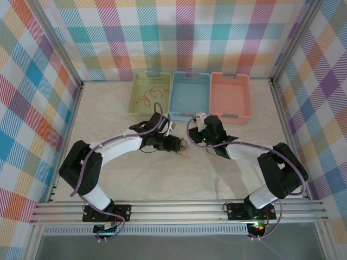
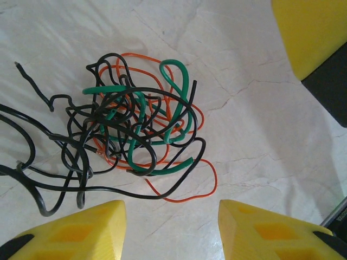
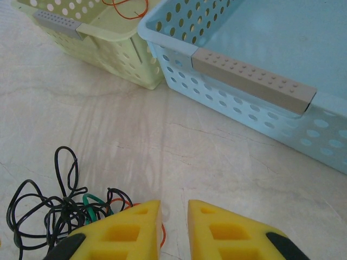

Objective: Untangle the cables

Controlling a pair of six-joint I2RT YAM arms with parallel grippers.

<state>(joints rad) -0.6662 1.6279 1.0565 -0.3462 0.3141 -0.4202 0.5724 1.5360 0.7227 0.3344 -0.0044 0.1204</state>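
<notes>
Resting on the pale marbled table (image 1: 179, 179), one tangle of cables (image 2: 135, 135) is noted between the two grippers, short of the baskets. Over its near edge the left gripper (image 2: 171, 208) is held with jaws well apart and nothing between them. Beside the bundle the right gripper (image 3: 173, 208) is set with jaws almost together; the narrow gap appears empty and no strand is seen pinched.

Risk, as judged: black loops are threaded through green and orange ones, so a pull on one strand would likely drag the whole bundle or tighten the knot. Several wires could be taken at once by a wide left-hand grab.

Counts:
- three baskets: lime basket (image 1: 152, 75), blue basket (image 1: 190, 97), salmon basket (image 1: 230, 97)
- two grippers
- one tangle, strand number not resolvable
- a few orange strands (image 1: 143, 99) in the lime basket
</notes>
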